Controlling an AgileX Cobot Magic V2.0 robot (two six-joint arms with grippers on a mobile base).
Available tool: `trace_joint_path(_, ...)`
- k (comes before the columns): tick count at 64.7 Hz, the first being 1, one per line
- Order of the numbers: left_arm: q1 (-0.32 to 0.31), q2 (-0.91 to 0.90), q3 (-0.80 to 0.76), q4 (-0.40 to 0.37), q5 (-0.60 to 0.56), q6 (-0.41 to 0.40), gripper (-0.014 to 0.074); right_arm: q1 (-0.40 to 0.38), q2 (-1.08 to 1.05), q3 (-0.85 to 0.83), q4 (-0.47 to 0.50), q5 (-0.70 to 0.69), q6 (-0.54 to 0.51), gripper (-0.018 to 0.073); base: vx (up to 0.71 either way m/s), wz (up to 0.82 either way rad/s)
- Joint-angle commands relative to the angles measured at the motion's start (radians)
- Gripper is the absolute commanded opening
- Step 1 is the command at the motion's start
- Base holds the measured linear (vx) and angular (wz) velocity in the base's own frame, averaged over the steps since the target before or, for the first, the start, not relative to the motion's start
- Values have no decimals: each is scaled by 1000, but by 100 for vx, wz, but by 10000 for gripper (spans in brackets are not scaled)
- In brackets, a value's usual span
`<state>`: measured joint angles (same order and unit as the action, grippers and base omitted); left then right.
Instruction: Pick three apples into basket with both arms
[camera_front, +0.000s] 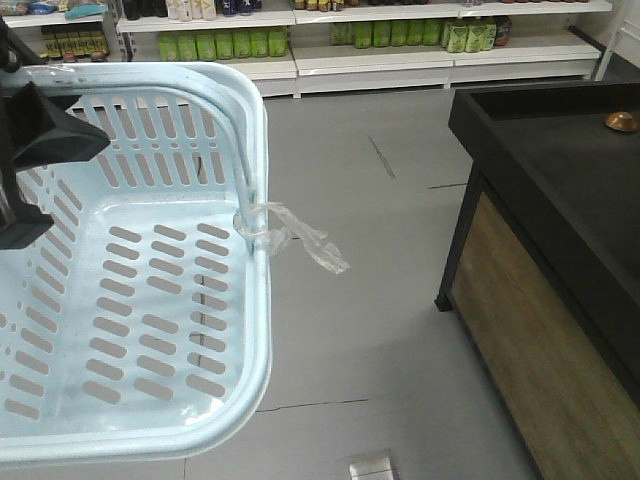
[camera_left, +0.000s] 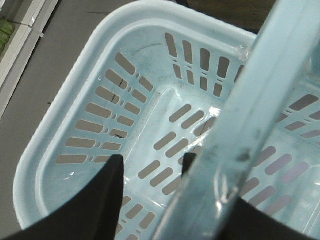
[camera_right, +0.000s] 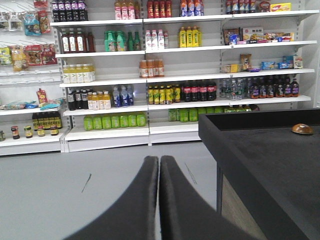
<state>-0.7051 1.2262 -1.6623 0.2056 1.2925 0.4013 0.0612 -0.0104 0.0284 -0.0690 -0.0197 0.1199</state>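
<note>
The pale blue slotted basket (camera_front: 255, 150) hangs in the air above the floor at the left, and it holds nothing. A clear plastic scrap (camera_front: 305, 235) is tied to its right rim. My left gripper (camera_front: 75, 185) reaches in over the basket from the left edge. In the left wrist view the left gripper (camera_left: 152, 162) has its fingers apart above the basket (camera_left: 65, 85) floor. The basket handle (camera_left: 260, 100) runs slantwise across it, over the right finger. My right gripper (camera_right: 159, 161) is shut on nothing and points at the shop shelves. No apples are in view.
A black-topped table with a wooden side (camera_front: 560, 170) stands at the right, also seen as the table (camera_right: 260, 160) in the right wrist view. A small round brown object (camera_front: 621, 122) lies on it. Stocked shelves (camera_right: 150, 80) line the back wall across grey floor (camera_front: 370, 300).
</note>
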Motion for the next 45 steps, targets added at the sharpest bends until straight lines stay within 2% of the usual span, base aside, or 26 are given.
trace_joint_path(1,-5,-25,-33,12,-42,-14,-6,0,-11,14,-9,-72,-2,-9,3,12)
trace_joint_path(45,-5,-25,-33,12,-42,-14,-6,0,-11,14,-9,-72,-2,-9,3,12)
